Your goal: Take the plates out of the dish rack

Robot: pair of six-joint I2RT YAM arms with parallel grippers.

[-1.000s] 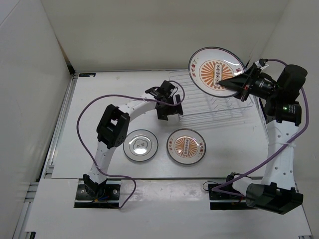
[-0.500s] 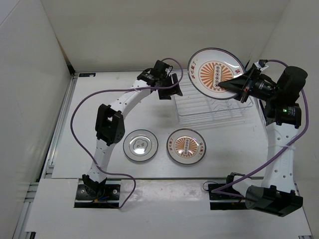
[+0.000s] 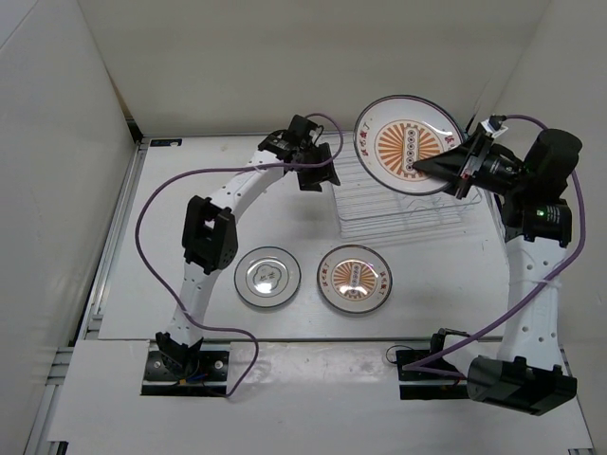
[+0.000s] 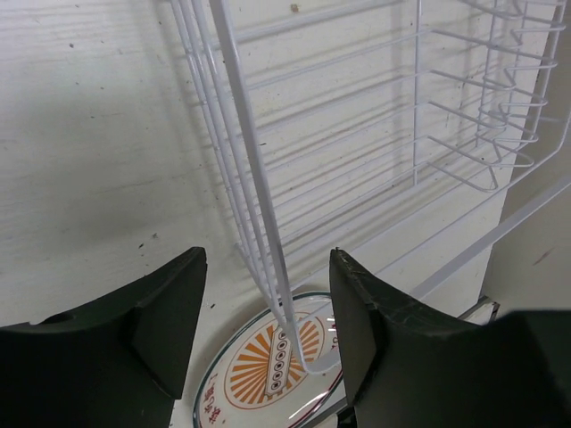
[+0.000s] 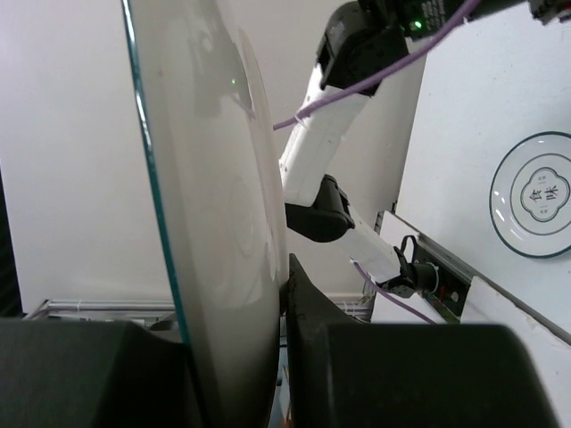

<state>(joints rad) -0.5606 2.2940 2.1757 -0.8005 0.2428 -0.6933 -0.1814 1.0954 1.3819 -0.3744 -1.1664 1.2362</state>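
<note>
The left pincer (image 4: 266, 303) has shifted to the dish rack (image 3: 398, 204) left rim, jaws spread but narrowing astride its edge, likely to steady it. The right pincer (image 3: 448, 163) pinches the sunburst plate (image 3: 406, 140), held above the rack

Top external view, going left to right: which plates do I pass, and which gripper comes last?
grey-rimmed plate → sunburst plate on the table → raised sunburst plate → right gripper
</note>
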